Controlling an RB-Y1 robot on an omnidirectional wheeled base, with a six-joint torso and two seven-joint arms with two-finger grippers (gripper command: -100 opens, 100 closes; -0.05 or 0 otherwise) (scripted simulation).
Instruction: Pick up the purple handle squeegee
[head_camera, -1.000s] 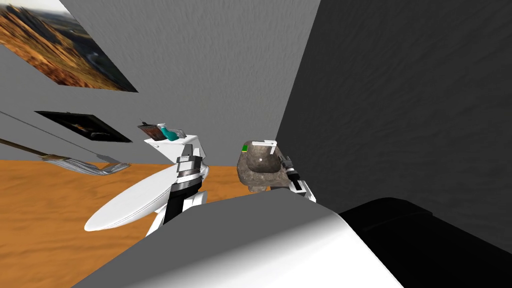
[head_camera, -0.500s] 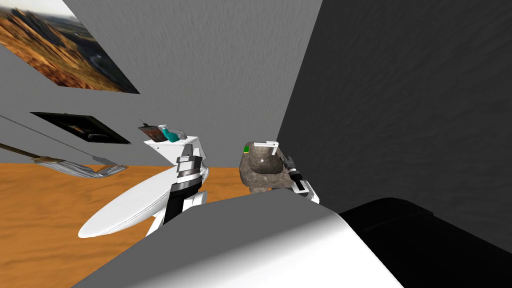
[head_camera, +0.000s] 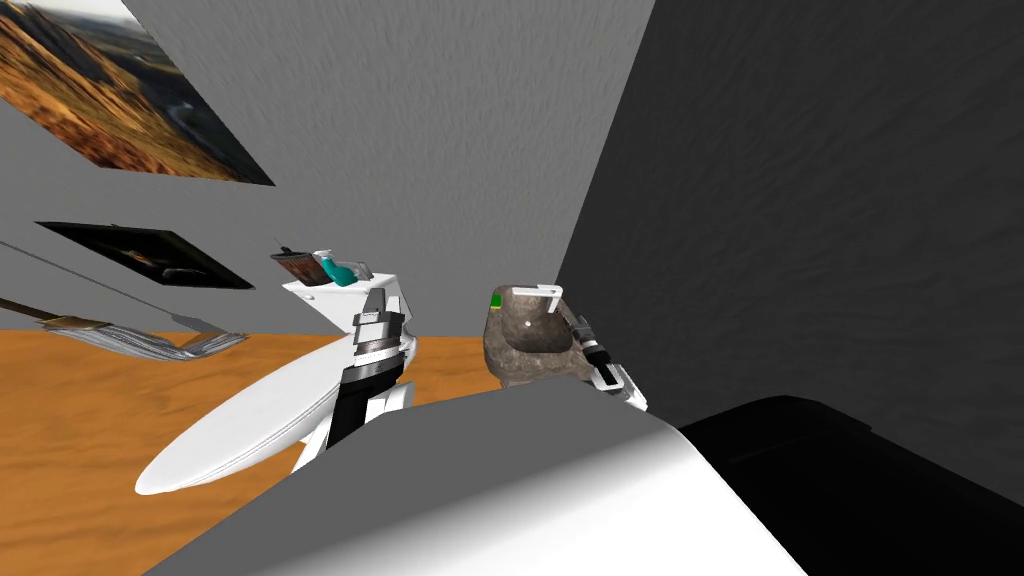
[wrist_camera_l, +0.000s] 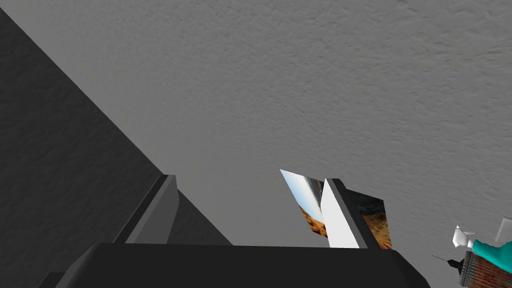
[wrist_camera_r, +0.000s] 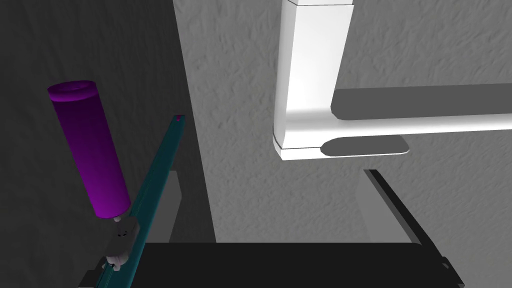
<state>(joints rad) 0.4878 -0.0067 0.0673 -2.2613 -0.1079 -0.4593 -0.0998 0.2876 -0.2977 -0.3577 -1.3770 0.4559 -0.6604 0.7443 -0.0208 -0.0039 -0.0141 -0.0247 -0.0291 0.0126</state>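
The squeegee has a purple handle (wrist_camera_r: 91, 150) and a teal blade (wrist_camera_r: 156, 187) and stands tilted against a dark wall. In the right wrist view it lies just outside one finger (wrist_camera_r: 171, 205) of my right gripper (wrist_camera_r: 272, 175), which is open with nothing between the fingers. The head view places my right gripper (head_camera: 581, 329) at the right side of a stone sink (head_camera: 525, 338). My left gripper (wrist_camera_l: 250, 212) is open and empty, raised in front of the toilet tank (head_camera: 345, 292).
A white faucet (wrist_camera_r: 310, 80) juts out ahead of the right gripper. A green item (head_camera: 495, 298) sits on the sink's far rim. Beside the sink stands a white toilet with its lid (head_camera: 250, 420) down, and a teal bottle (head_camera: 340, 270) and a brush rest on its tank. The dark wall (head_camera: 820, 200) is close on the right.
The whole head view has shifted a little, so I have turned slightly. My right hand has slid a bit nearer along the sink's right side. The left arm keeps its pose.
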